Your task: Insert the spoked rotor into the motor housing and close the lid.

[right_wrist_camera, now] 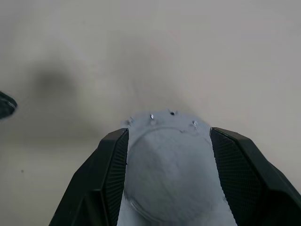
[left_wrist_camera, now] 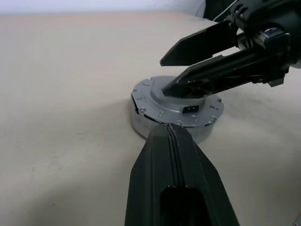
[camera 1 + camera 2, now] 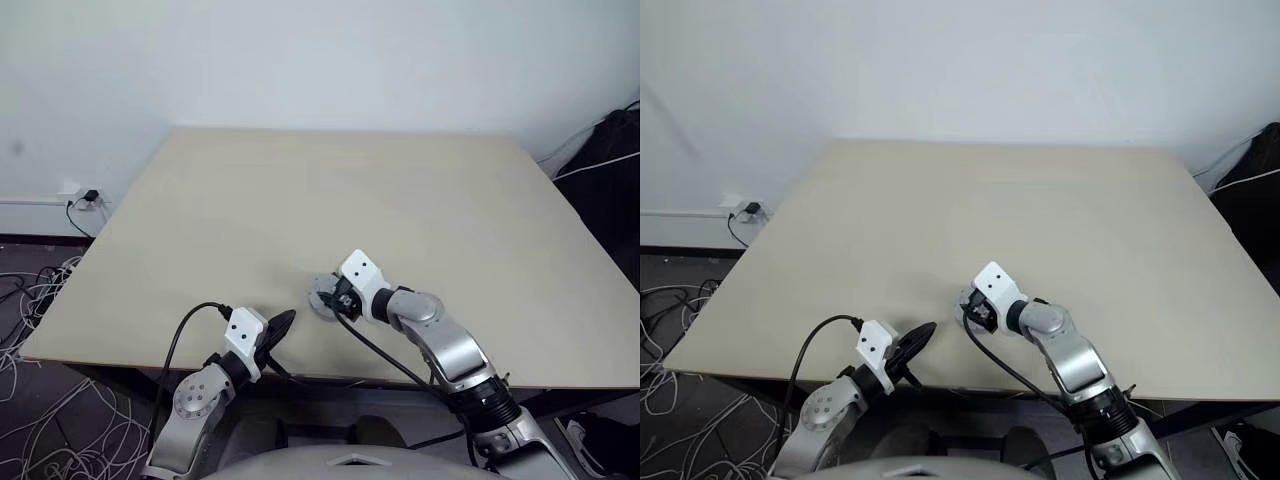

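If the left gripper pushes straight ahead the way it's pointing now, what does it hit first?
Most likely the lid, seated on the assembled motor on the table. The left gripper, jaws shut, points at its near edge, where the right gripper straddles its raised hub. The gap is hard to judge.

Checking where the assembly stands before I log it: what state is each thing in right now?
lid: on the table, smooth face with raised hub up, seated flat on a silver round body.
right tool: open, fingers either side of the lid's hub.
left tool: shut, empty, near the table's front edge, apart from the lid.
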{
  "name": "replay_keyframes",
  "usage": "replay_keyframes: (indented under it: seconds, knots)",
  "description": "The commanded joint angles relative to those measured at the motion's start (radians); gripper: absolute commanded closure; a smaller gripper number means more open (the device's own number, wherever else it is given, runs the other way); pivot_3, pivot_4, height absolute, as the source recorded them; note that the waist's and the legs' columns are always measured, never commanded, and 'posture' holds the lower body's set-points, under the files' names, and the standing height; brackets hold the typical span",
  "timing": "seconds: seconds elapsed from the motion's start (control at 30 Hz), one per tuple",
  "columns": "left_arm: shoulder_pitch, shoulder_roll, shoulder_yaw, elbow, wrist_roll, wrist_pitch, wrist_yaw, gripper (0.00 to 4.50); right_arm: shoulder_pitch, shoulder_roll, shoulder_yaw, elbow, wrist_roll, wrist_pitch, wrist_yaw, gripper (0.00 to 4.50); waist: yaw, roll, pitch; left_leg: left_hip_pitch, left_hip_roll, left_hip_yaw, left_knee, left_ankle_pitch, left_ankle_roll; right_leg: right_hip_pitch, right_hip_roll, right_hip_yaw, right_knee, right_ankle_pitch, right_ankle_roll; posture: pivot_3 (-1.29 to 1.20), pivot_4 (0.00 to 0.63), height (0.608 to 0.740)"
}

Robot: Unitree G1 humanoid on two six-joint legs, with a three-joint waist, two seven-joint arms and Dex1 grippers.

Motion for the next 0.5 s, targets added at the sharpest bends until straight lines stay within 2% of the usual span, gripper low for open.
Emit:
replay_keyframes:
  seconds: [0.03, 0.13, 0.23, 0.33, 0.5]
  knots:
    - [-0.020, -0.009, 0.006, 0.034, -0.003, -0.052, -0.012, 4.50, -0.044, -0.030, 0.004, -0.050, -0.018, 0.046, 0.008, 1.56, 0.000, 0.000, 0.000, 0.000, 0.000, 0.000, 0.000, 0.000, 0.000, 0.000, 0.000, 0.000, 0.000, 0.000, 0.000, 0.00, 0.000, 0.740]
    - [-0.025, -0.013, 0.010, 0.066, -0.007, -0.077, -0.022, 4.50, -0.068, -0.061, 0.007, -0.050, -0.009, 0.079, 0.039, 1.56, 0.000, 0.000, 0.000, 0.000, 0.000, 0.000, 0.000, 0.000, 0.000, 0.000, 0.000, 0.000, 0.000, 0.000, 0.000, 0.00, 0.000, 0.740]
    - [-0.028, -0.017, 0.011, 0.084, -0.009, -0.091, -0.028, 4.50, -0.081, -0.078, 0.012, -0.050, -0.005, 0.099, 0.054, 0.99, 0.000, 0.000, 0.000, 0.000, 0.000, 0.000, 0.000, 0.000, 0.000, 0.000, 0.000, 0.000, 0.000, 0.000, 0.000, 0.00, 0.000, 0.740]
    - [-0.031, -0.024, 0.010, 0.093, -0.010, -0.095, -0.030, 4.50, -0.099, -0.108, 0.038, -0.047, -0.011, 0.106, 0.089, 0.04, 0.000, 0.000, 0.000, 0.000, 0.000, 0.000, 0.000, 0.000, 0.000, 0.000, 0.000, 0.000, 0.000, 0.000, 0.000, 0.00, 0.000, 0.740]
    - [-0.034, -0.043, 0.004, 0.114, -0.003, -0.102, -0.028, 4.50, -0.129, -0.129, 0.053, -0.030, 0.012, 0.136, 0.145, 0.04, 0.000, -0.001, 0.000, 0.000, 0.000, 0.000, 0.000, 0.000, 0.000, 0.000, 0.000, 0.000, 0.000, 0.000, 0.000, 0.00, 0.000, 0.740]
